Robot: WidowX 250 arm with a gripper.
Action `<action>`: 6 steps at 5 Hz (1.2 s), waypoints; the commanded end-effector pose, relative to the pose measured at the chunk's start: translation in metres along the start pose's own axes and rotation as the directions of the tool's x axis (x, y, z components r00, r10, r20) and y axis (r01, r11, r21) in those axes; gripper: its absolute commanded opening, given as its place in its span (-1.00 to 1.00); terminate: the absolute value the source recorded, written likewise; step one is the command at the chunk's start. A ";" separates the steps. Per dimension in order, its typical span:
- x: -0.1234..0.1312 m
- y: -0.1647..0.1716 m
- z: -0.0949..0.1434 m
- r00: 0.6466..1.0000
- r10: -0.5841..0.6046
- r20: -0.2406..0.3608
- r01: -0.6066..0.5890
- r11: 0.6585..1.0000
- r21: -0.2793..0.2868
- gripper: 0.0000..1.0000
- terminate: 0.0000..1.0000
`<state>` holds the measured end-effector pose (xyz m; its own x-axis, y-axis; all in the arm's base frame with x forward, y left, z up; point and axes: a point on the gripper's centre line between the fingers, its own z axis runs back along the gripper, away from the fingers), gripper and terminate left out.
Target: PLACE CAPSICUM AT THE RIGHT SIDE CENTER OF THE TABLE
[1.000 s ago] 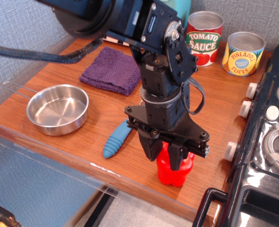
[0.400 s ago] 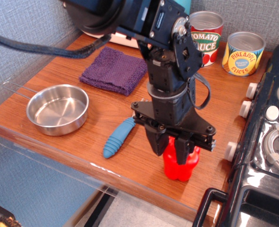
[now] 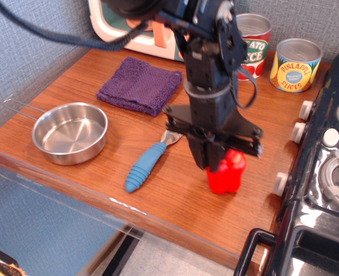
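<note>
The red capsicum (image 3: 229,176) is at the right side of the brown wood-grain table (image 3: 175,198), close to the black stove. My gripper (image 3: 212,163) points straight down over it. Its black fingers are closed together against the capsicum's top left, not gripping it, hiding the stem. I cannot tell whether the capsicum rests on the table.
A black toy stove (image 3: 324,172) with white knobs borders the table's right edge. A blue-handled tool (image 3: 145,167) lies left of the capsicum. A steel pan (image 3: 70,133) is at the front left and a purple cloth (image 3: 139,85) behind it. A tomato sauce can (image 3: 255,45) and a pineapple can (image 3: 296,64) stand at the back.
My gripper has pushed the capsicum to the right and away from the front edge, toward the middle of the right side. The arm now stands more upright.
</note>
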<state>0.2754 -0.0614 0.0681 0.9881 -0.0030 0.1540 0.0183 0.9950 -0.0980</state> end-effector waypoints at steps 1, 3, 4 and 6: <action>0.044 0.020 0.005 0.995 0.083 0.049 -0.084 0.996 0.024 -1.00 -1.00; 0.067 0.030 -0.007 0.992 0.121 0.039 -0.123 0.991 0.044 -1.00 -1.00; 0.072 0.030 0.005 0.988 0.132 0.084 -0.137 0.989 0.051 -1.00 -1.00; 0.076 0.027 0.052 0.976 0.069 0.205 -0.075 0.997 0.019 -1.00 -1.00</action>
<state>0.3450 -0.0373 0.1050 0.9553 0.0783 0.2851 -0.0557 0.9947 -0.0866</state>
